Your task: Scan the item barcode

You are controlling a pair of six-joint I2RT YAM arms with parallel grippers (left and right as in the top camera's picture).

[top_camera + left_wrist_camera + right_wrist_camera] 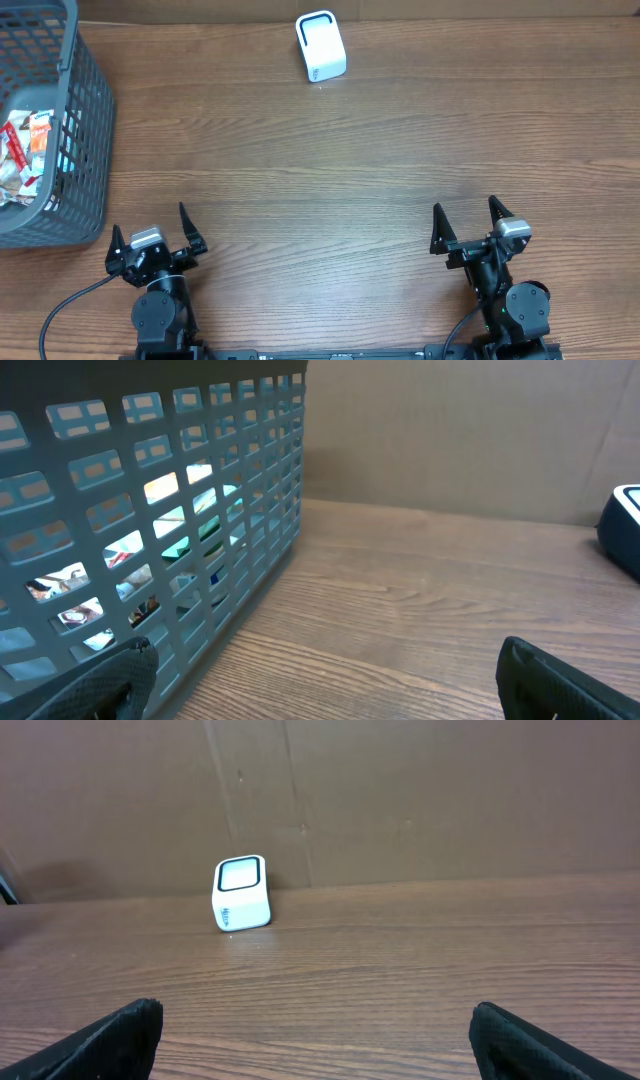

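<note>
Well ahead of left pincer (150, 220) and right pincer (465, 208), both agape, empty: scanner (321, 46)

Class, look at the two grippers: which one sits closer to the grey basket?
The left gripper, at lower left: the grey basket stands just ahead of it, while the right gripper sits far across the table.

A: Any print legible anywhere?
B: None. The white scanner (241, 893) carried a small dark mark on its front, too small to read. The packets (24, 158) in the basket (90, 120) showed printing, too blurred to read.
</note>
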